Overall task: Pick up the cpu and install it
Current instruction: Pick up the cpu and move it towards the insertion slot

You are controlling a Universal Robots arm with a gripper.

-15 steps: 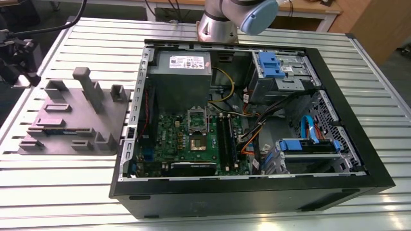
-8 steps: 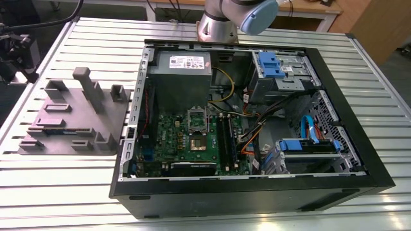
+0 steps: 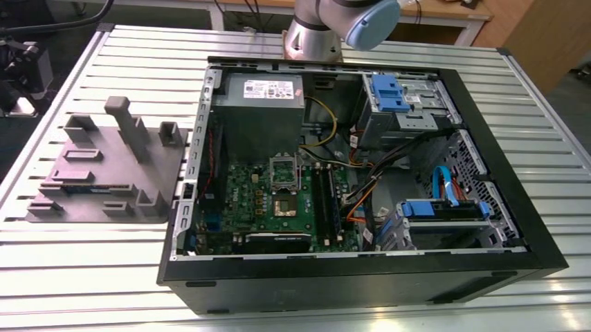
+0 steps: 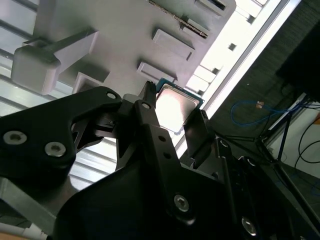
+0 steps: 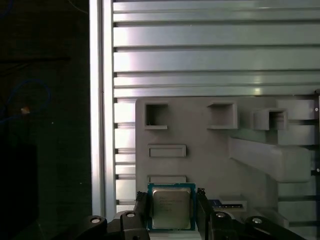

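From the exterior view we looked down at a slant from high up. It took in the whole worktop [image 3: 93, 277], with the open computer case [image 3: 369, 283] in the middle and the grey holder [image 3: 138, 173] on the exterior view's left. Both wrist views sat close behind the pincer [image 5: 171, 197]. They shared the cpu [image 5: 171, 210] clasped in it and the holder beyond. The first wrist view faced the holder squarely, the second obliquely.
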